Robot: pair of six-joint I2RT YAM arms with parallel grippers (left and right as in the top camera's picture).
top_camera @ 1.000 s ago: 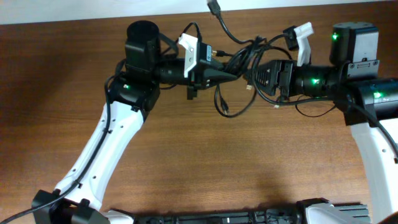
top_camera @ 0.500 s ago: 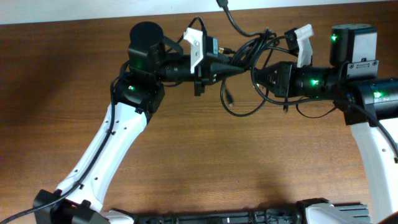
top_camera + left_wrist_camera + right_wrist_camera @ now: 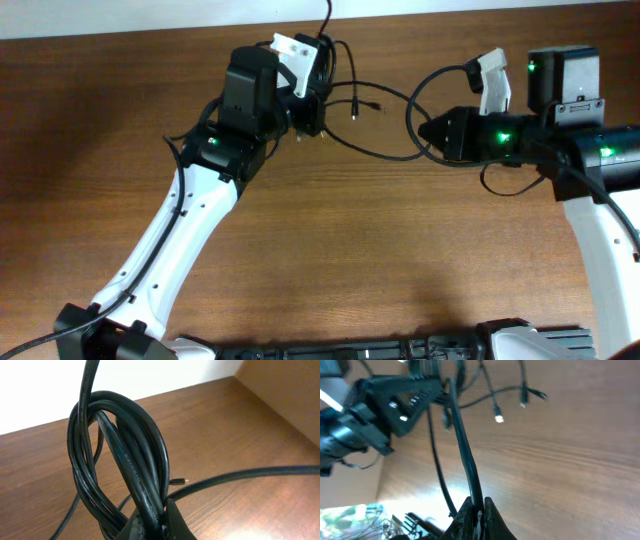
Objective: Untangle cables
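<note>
Cables (image 3: 131, 465) mid-pull — left gripper (image 3: 152, 522) clamped on the coiled bundle at the table's (image 3: 300, 260) far edge, right gripper (image 3: 477, 510) pinching one strand stretched across — next, I'd guess, draw that strand clear of the loops.

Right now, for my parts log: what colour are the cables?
The cables are black, clearest in the left wrist view.

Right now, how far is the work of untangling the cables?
Done: one strand runs free from the bunch of cables to the right gripper. In hand: the left gripper is shut on the looped bunch, the right gripper on that strand. Left: the loops are not yet separated.
</note>
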